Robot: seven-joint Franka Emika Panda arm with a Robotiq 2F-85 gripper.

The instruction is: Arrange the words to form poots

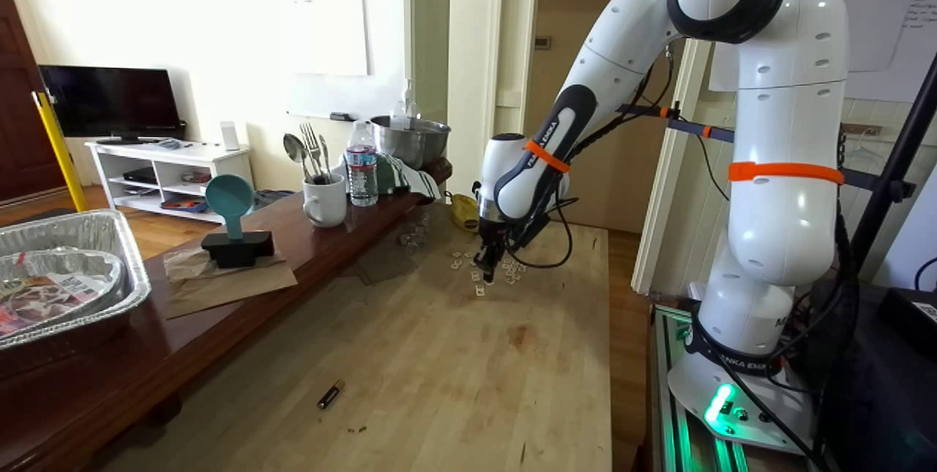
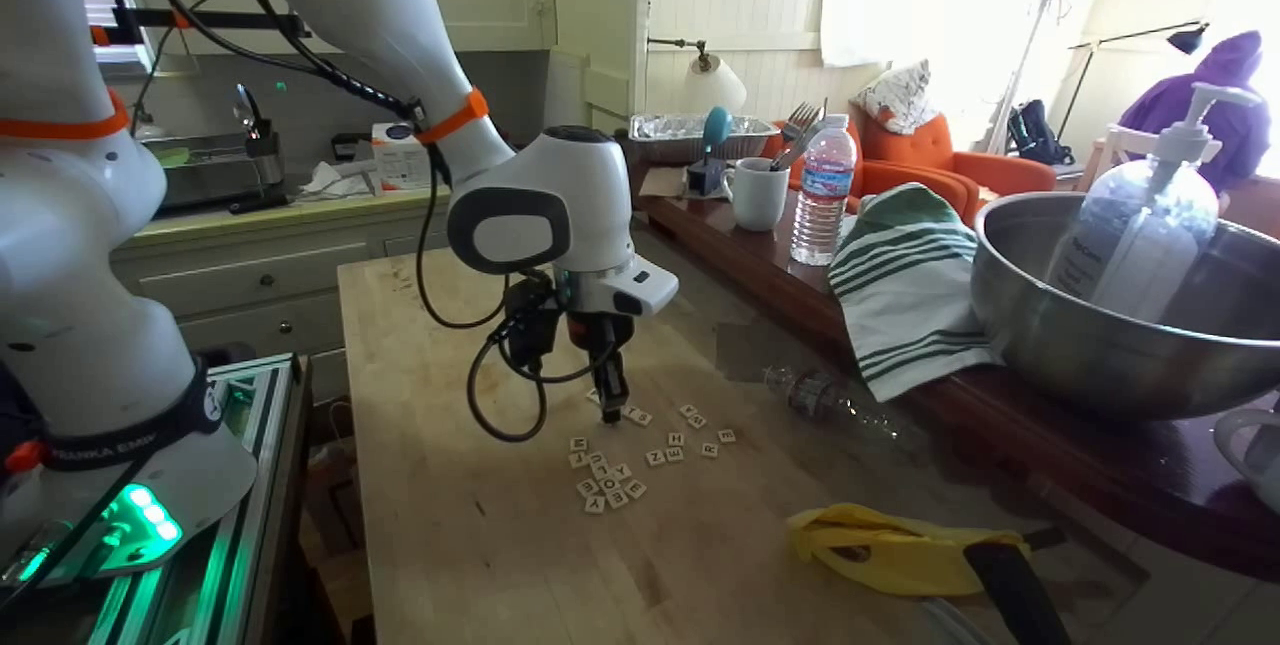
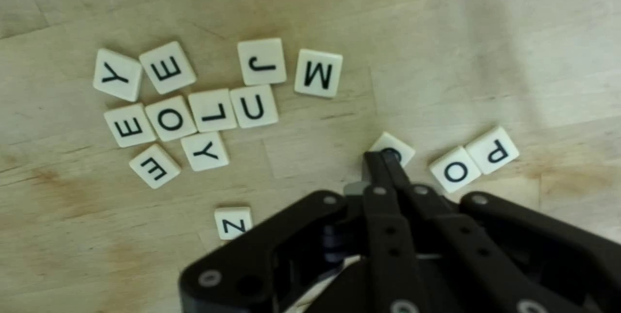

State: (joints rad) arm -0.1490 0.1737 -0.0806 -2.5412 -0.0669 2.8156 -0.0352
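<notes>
letter tiles (image 3: pixel 212 109) lying flat on the wooden tabletop (image 3: pixel 436 36), as seen from the wrist. the p tile (image 3: pixel 492 150) & the o tile (image 3: pixel 455 169) touch edge to edge; a third tile (image 3: pixel 395 144) w/ a round letter — prob. another o — lies just beside them, apart, partly hidden by the gripper (image 3: pixel 381 155). its fingers (image 3: pixel 381 206) are pressed together w/ nothing betw. them; whether they touch that tile can't be told. the m tile (image 3: pixel 318 73) & the z tile (image 3: pixel 233 223) lie farther off.

handling (est.): each tile should be v. light, stiff, hard to break, its smooth-looking face rather slippery. for sliding, set the joined fingers on the mid. of the face, press lightly, drag straight; a push at a corner would likely spin it. for lifting, pinch two opp. edges, low & square to them; the sides look thin, so a high grip would prob. slip off. where p & o meet, the shared edge leaves no room for a finger: take the free edges, or expect both tiles to shift tog.
</notes>
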